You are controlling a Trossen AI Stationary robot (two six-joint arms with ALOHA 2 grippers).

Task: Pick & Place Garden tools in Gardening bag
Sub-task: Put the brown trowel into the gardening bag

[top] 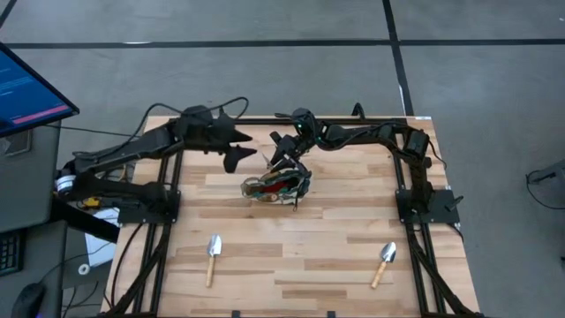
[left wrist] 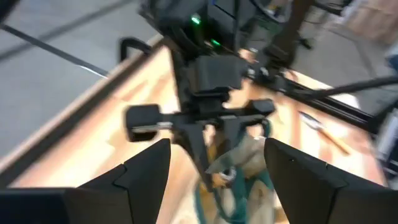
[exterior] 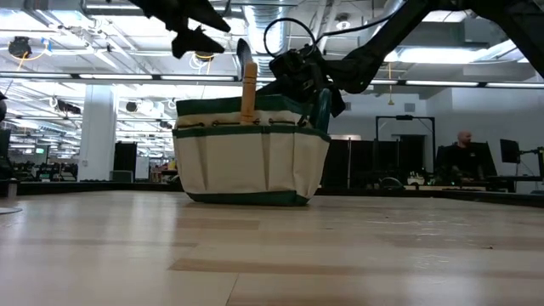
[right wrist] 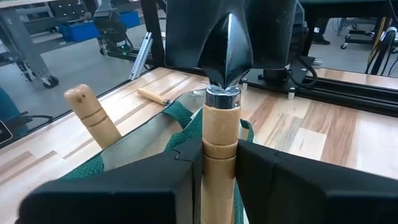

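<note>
The beige gardening bag with green trim stands on the table's middle toward the far edge. My right gripper is over its mouth, shut on a wooden-handled trowel. A second trowel's handle sticks out of the bag, tilted. Something red shows inside the bag. My left gripper hangs open in the air left of the bag, holding nothing. Two more trowels lie flat near the table's front edge. My right gripper pinches the trowel's wooden handle between its two fingers, just below the metal collar under the blade. The fingers come roughly level and lie across the handle. The trowel stands upright, blade up, its handle's lower part down in the bag's mouth.
The table's near half holds only the two lying trowels, with bare wood between them. Black frame rails run along the left and right sides. A monitor stands off the left edge. A person sits far behind the table.
</note>
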